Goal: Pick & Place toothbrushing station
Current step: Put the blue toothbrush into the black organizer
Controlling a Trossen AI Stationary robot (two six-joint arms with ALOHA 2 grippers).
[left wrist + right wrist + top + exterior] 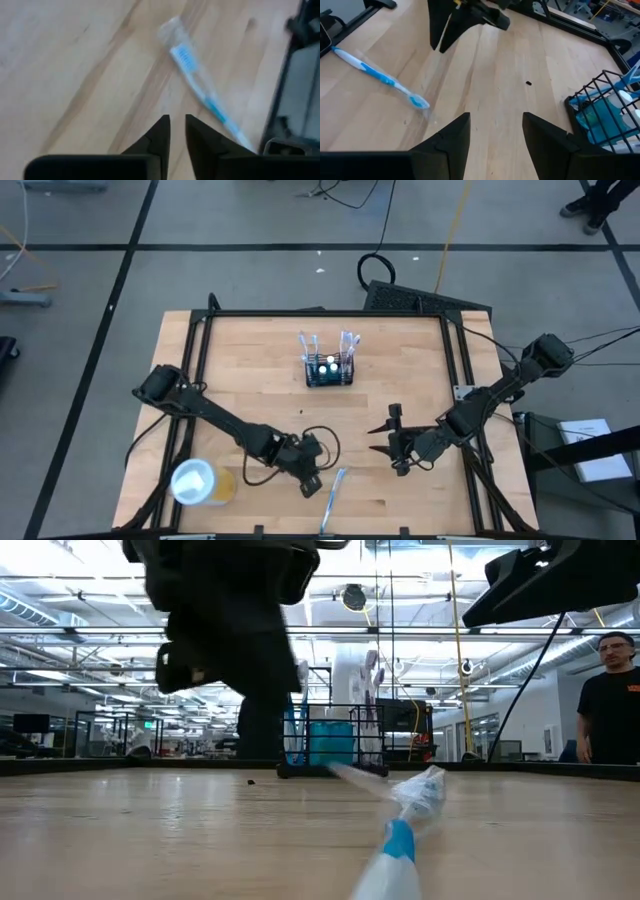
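Note:
The toothbrushing station [328,370] is a black wire-mesh holder standing at the table's far middle, with toothbrushes upright in it; it also shows in the right wrist view [602,117] and the low view [330,745]. A blue-and-white toothbrush [200,92] in clear wrap lies flat on the table near the front edge [333,498]. My left gripper [177,127] hangs above the wood just short of it, its fingers slightly parted and holding nothing. My right gripper [495,132] stands open at the right of the table [378,438], holding nothing.
A yellow cup with a white lid [200,482] lies at the near left corner. A black frame [200,330] runs around the tabletop. A person [610,700] stands beyond the table at the right of the low view. Bare wood lies between the holder and the arms.

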